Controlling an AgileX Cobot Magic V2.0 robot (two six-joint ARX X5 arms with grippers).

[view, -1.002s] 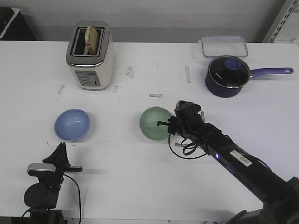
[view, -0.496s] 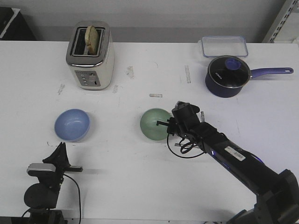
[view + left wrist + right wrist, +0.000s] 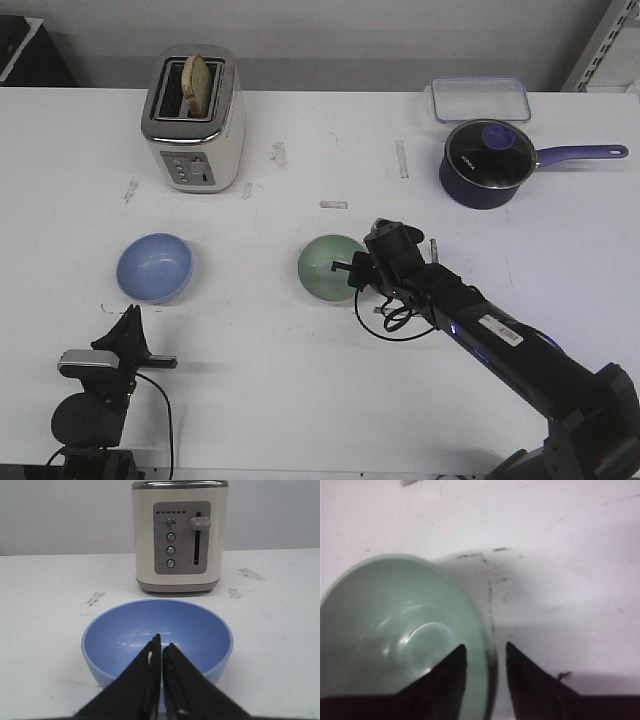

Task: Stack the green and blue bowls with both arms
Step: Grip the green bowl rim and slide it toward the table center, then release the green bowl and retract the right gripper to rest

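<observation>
Straddling the rim of the green bowl (image 3: 395,635) with the right gripper (image 3: 485,665), one finger inside, the other outside, jaws partly open with a narrow gap and not yet clamped as far as can be judged. Sitting upright mid-table (image 3: 300,380), well apart from the blue bowl (image 3: 154,267) over on the left. Best closing squarely on the wall, pads seated deep enough to stop the smooth rim sliding out, then lifting straight up without tipping. Risk of nudging the bowl sideways if one finger lands first. Left gripper (image 3: 161,652) resting low near the table edge, fingers pressed together, holding nothing, pointed at the blue bowl just ahead, toaster (image 3: 177,535) behind it
</observation>
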